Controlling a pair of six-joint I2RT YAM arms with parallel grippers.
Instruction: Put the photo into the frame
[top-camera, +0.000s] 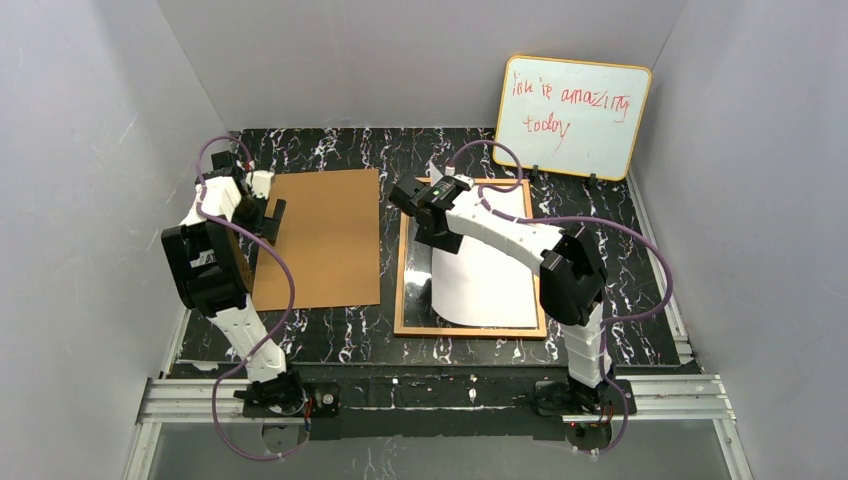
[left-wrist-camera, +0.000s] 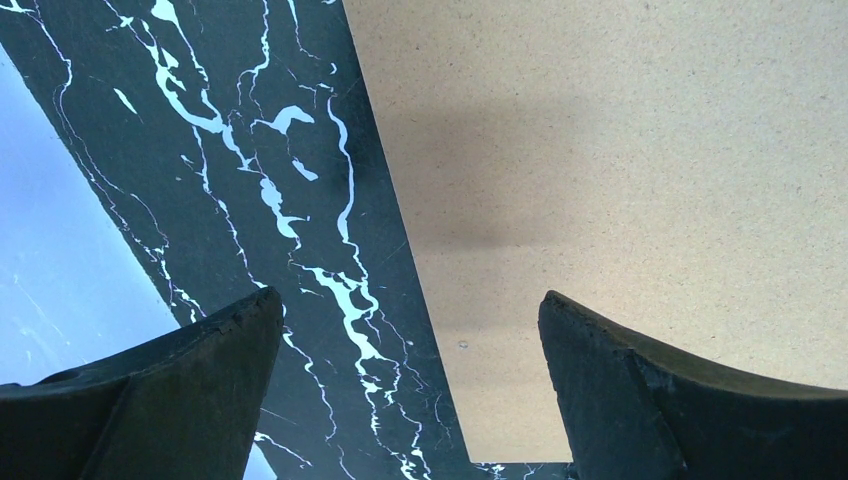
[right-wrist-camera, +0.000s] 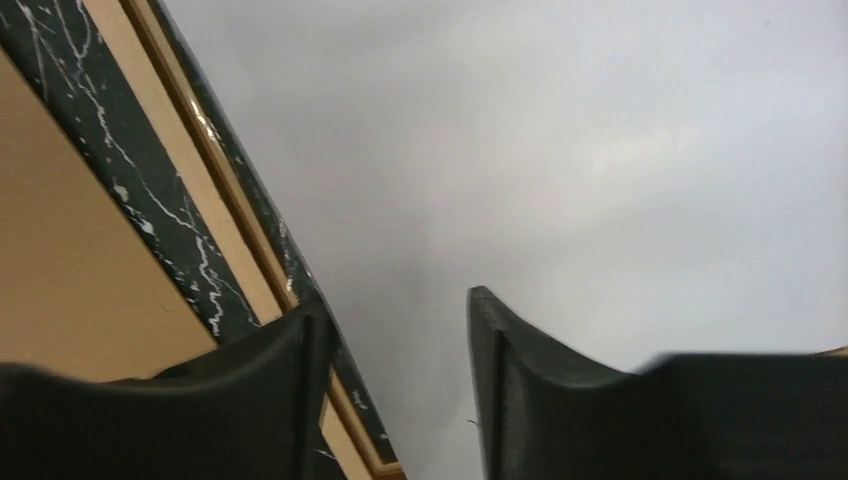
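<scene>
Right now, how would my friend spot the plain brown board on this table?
Look at the black marble table with white veins. On its left half lies a flat rectangular brown fibreboard sheet. Unlike the orange-brown wooden frame to its right, it has no raised rim, just one plain surface.

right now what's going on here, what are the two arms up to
The right gripper hovers over the frame, jaws apart and holding nothing. What looks like the photo, white side up, is only partly inside the frame. The left gripper is wide open above the left edge of the loose brown backing board, which lies flat on the table beside the frame. The back is not yet on.
</scene>
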